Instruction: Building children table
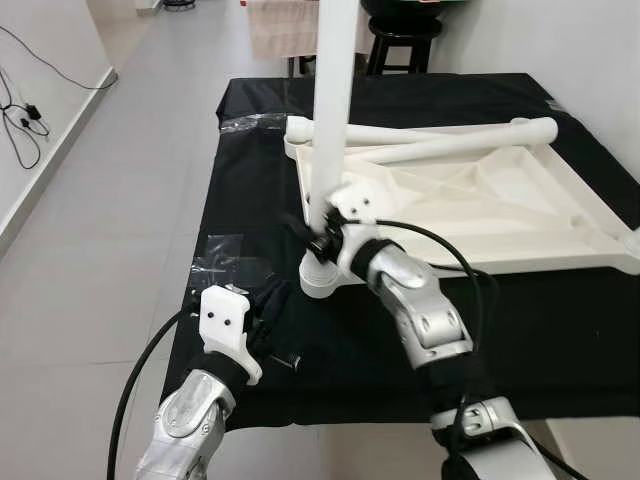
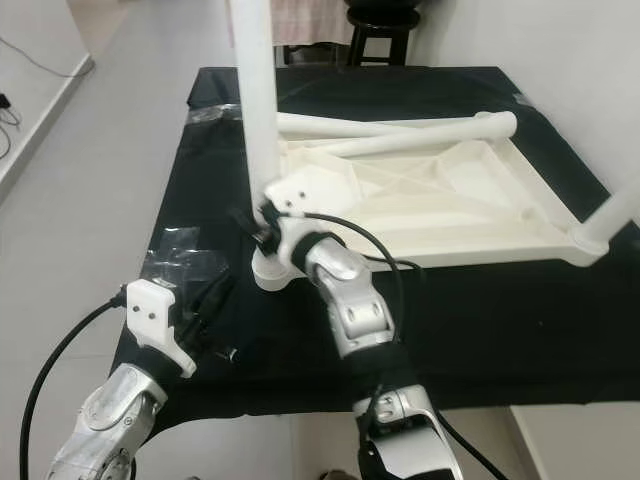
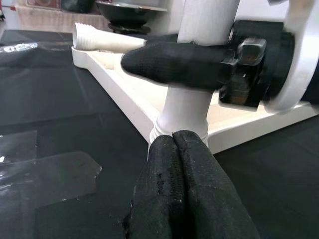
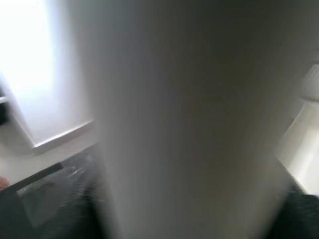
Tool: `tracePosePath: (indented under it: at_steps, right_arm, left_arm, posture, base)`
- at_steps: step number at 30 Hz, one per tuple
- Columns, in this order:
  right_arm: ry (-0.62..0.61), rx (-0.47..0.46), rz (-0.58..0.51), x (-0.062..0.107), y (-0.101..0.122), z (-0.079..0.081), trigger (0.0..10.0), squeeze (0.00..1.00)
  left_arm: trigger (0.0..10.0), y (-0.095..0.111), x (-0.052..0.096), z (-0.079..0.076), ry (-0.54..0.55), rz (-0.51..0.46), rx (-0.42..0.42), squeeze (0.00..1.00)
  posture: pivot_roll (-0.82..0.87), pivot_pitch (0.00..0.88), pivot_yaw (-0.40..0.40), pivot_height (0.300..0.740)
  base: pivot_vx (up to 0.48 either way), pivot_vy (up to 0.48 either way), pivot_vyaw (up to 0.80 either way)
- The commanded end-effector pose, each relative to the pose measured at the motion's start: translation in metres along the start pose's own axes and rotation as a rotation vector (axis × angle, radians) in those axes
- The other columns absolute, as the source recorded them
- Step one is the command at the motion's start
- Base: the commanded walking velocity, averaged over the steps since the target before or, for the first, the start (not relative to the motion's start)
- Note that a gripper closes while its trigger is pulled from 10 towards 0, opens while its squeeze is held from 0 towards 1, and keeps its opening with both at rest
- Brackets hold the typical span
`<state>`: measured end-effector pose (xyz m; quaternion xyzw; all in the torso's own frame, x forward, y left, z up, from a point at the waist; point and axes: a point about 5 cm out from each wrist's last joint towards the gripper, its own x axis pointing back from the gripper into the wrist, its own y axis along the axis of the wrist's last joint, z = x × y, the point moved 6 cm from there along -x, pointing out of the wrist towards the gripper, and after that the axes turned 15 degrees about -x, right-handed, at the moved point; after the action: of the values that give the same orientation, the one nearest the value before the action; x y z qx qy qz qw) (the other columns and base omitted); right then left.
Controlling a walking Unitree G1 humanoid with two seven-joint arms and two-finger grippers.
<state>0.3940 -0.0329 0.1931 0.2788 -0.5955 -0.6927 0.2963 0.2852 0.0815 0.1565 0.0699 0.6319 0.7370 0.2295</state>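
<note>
Right tool (image 1: 322,238) clamps your upright leg (image 1: 333,110) at its corner socket; left tool (image 3: 182,164) is together; two legs (image 1: 440,143) lie loose.

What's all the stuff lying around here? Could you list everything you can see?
Tabletop: one, white, upside down on the black cloth.
Upright leg: one, white, standing in the tabletop's near-left corner socket.
Loose legs: two, white, lying across the tabletop's far part.
Corner leg: one, white, at the tabletop's near-right corner.
Black cloth: one, covering the work surface.
Tape: clear strips, on the cloth's left side.
Stool: one, black, beyond the cloth.
Right gripper: black fingers closed around the upright leg.
Left gripper: black fingers shut, empty, beside the leg's base.
</note>
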Motion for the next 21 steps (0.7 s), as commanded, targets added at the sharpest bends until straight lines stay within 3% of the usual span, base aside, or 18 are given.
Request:
tracePosePath:
  at_steps: [1,2,3,6,13,21]
  right_arm:
    - [0.134,0.039,-0.039,0.000,0.020,0.007,10.0,0.76]
    - [0.134,0.039,-0.039,0.000,0.020,0.007,10.0,0.76]
    - [0.279,0.034,0.004,0.003,0.022,0.014,10.0,0.00]
    - [0.411,0.042,0.090,0.004,0.017,0.020,10.0,0.00]
    - [0.406,0.031,0.112,-0.003,0.016,0.016,10.0,0.00]
    - [0.463,-0.005,0.119,0.003,0.001,0.018,10.0,0.00]
  left_arm:
    - [10.0,-0.006,0.001,-0.002,-0.008,0.021,0.020,0.00]
    - [10.0,-0.006,0.001,-0.002,-0.008,0.021,0.020,0.00]
    - [10.0,-0.006,0.002,-0.003,-0.008,0.021,0.020,0.00]
    - [10.0,-0.005,0.003,-0.003,-0.006,0.021,0.016,0.00]
    - [10.0,-0.006,0.008,-0.003,-0.001,0.027,0.037,0.00]
    - [10.0,-0.018,0.019,-0.008,0.000,0.073,0.036,0.00]
  posture:
    - [0.04,0.135,-0.039,0.740]
    - [0.04,0.135,-0.039,0.740]
    - [0.04,0.135,-0.039,0.740]
    - [0.06,0.143,-0.045,0.740]
    - [0.07,0.146,-0.054,0.740]
    - [0.10,0.125,-0.051,0.740]
  base:
    - [0.000,0.000,0.00]
    - [0.000,0.000,0.00]
    - [0.000,0.000,0.00]
    - [0.000,0.000,0.00]
    - [0.000,0.000,0.00]
    - [0.000,0.000,0.00]
